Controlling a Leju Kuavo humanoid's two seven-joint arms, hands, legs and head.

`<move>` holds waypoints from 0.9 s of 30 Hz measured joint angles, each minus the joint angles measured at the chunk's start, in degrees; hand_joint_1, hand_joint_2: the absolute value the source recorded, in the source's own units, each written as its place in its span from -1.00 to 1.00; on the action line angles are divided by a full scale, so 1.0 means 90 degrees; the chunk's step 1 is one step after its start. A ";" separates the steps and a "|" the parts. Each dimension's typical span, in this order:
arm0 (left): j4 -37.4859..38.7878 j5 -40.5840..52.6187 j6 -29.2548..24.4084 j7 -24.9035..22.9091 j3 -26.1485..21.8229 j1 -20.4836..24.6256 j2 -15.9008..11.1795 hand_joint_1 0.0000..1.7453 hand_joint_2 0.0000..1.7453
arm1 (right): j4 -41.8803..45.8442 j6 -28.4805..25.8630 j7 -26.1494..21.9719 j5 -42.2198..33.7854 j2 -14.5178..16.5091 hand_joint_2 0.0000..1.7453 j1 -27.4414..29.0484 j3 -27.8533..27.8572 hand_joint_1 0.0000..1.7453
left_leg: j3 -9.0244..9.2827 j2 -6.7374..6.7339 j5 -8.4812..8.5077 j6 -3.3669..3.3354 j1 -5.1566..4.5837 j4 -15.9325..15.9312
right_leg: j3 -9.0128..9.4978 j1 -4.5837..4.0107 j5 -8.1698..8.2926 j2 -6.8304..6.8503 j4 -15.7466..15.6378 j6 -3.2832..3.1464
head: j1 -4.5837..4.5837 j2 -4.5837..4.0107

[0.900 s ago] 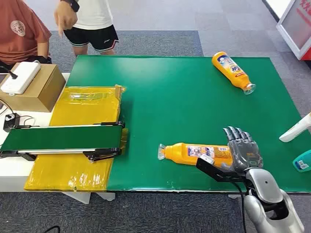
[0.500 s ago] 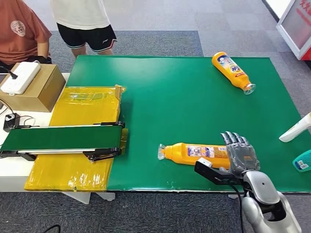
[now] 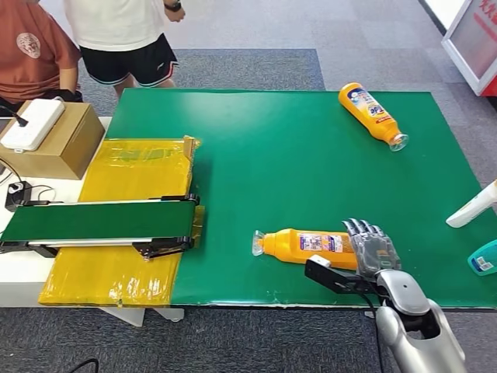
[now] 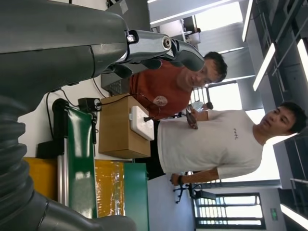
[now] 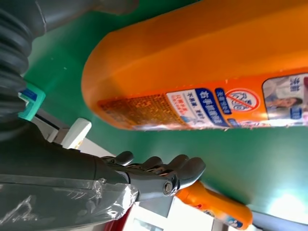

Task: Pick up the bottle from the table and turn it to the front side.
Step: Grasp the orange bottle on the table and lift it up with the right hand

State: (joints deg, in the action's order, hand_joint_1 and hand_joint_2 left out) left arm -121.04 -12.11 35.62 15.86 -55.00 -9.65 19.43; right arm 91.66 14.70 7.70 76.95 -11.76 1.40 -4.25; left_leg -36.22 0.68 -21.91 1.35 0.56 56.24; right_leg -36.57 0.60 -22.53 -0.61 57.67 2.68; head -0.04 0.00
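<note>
An orange bottle [image 3: 304, 245] lies on its side near the front edge of the green table [image 3: 281, 171], its clear cap pointing left. My right hand [image 3: 369, 249] hovers at the bottle's base end, fingers stretched over it and thumb [image 3: 328, 276] in front, holding nothing. In the right wrist view the bottle [image 5: 203, 72] shows its printed label, with a gap of green table between it and the fingers [image 5: 160, 175]. My left hand [image 4: 160, 48] hangs off the table with its fingers extended and nothing in them.
A second orange bottle [image 3: 372, 114] lies at the far right of the table. A white bottle [image 3: 471, 208] and a teal item [image 3: 484, 258] sit at the right edge. At the left are a small conveyor [image 3: 99, 220], yellow sheeting [image 3: 137, 167] and a cardboard box [image 3: 56, 144]. Two people [image 3: 126, 39] are behind.
My right hand has moved left and slightly toward me along the bottle's base end. The bottle has not moved. The standing person has shifted left.
</note>
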 joint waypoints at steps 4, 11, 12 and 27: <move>0.0000 0.0063 -0.0041 0.0010 0.0111 -0.0006 -0.0004 -1.00 1.00 | -0.0477 -0.0018 -0.0047 -0.0024 0.0000 1.00 -0.0260 -0.0027 -1.00 | 0.0001 0.0000 0.0001 -0.0001 0.0000 0.0000 | 0.0001 0.0000 0.0001 0.0000 0.0000 0.0001 | 0.0000 0.0000; 0.0000 0.0115 -0.0101 0.0100 0.0279 -0.0046 -0.0041 -1.00 1.00 | -0.1044 -0.0037 -0.0126 0.0010 0.0000 1.00 -0.0582 -0.0146 -1.00 | 0.0003 -0.0001 0.0002 0.0000 0.0000 0.0000 | 0.0002 0.0000 0.0001 -0.0001 0.0000 0.0001 | 0.0000 0.0000; 0.0000 0.0122 -0.0109 0.0108 0.0298 -0.0049 -0.0050 -1.00 1.00 | -0.1096 -0.0040 -0.0137 0.0012 0.0000 1.00 -0.0623 -0.0165 -1.00 | 0.0003 -0.0001 0.0001 0.0000 0.0000 0.0000 | 0.0002 -0.0001 0.0001 -0.0001 0.0000 0.0001 | 0.0000 0.0000; 0.0002 0.0142 -0.0262 0.0197 0.0522 -0.0166 -0.0207 -1.00 1.00 | -0.1733 -0.0046 -0.0327 -0.0046 -0.0039 1.00 -0.1135 -0.0619 1.00 | 0.0032 -0.0005 -0.0001 0.0009 0.0001 0.0000 | 0.0024 -0.0002 0.0007 -0.0006 -0.0001 -0.0007 | 0.0000 0.0000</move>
State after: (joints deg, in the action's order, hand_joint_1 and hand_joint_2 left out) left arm -121.02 -10.84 33.27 17.64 -50.31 -11.14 17.57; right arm 76.07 14.29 4.76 76.53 -12.11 -8.81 -9.82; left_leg -35.93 0.64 -21.92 1.43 0.57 56.24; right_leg -36.36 0.59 -22.47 -0.66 57.67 2.62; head -0.04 0.00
